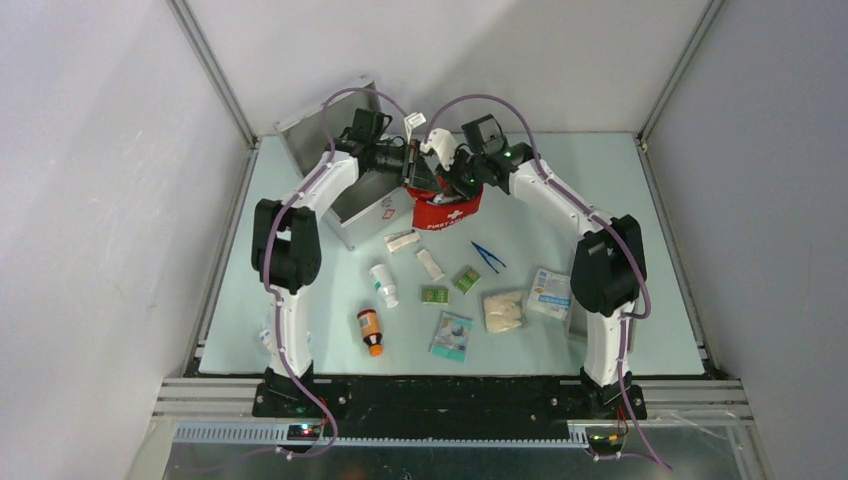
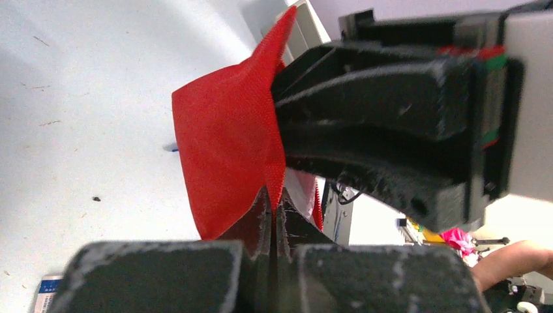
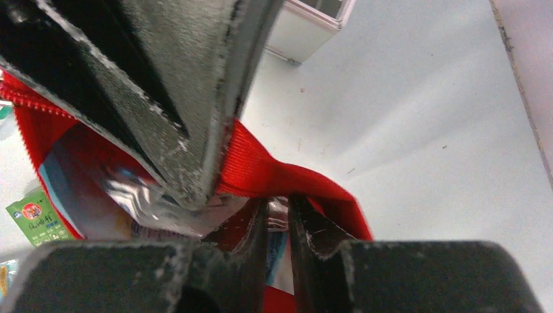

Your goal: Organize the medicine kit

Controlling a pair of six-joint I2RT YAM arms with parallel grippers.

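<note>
While the left claw [image 1: 407, 160] pinches the red first aid pouch [image 1: 446, 211] near the surface's [image 1: 600, 180] far edge and the right claw is slightly open at its mouth, the open medicine kit [image 1: 355, 215] sits beside it toward the far-left corner, nearer the left claw.

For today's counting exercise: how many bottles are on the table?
2. A white bottle is left of centre; a brown bottle with an orange cap is just below it, toward the near edge. More could be hidden in the red pouch.
</note>
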